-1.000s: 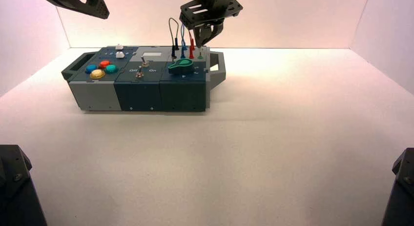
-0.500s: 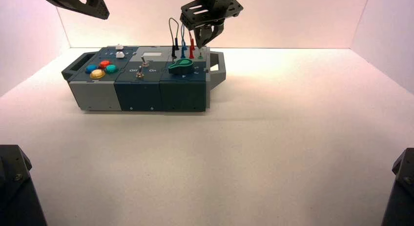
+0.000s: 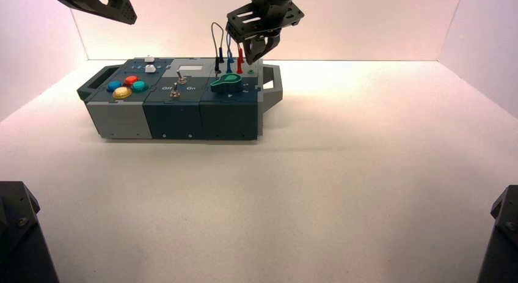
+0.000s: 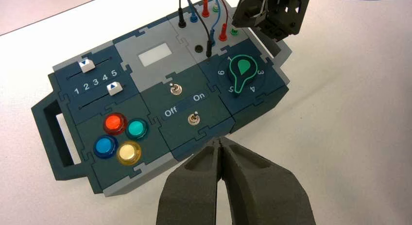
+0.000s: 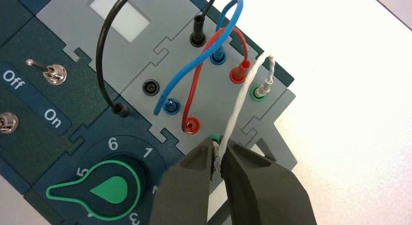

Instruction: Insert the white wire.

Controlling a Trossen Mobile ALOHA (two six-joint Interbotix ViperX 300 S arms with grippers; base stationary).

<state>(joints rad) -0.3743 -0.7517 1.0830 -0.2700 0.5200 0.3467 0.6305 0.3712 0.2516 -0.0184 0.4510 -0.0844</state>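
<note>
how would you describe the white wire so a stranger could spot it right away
On the box's wire panel beside the green knob, find the green-ringed sockets. The white wire has one plug in the far one, its other end pinched in the right gripper; it is about as thick as the black, blue and red loops.

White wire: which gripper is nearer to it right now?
Right. The right gripper is shut on the white wire above the box's wire sockets; the left gripper hangs high beyond the box's button end, well away.

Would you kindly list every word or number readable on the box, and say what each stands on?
"Off" and "On": dark strip between the two toggle switches.
"1 2 3 4 5": between the two white sliders.
"1", "3", "4", "5", "6": around the green knob; any "2" is not readable.
No other lettering readable.
</note>
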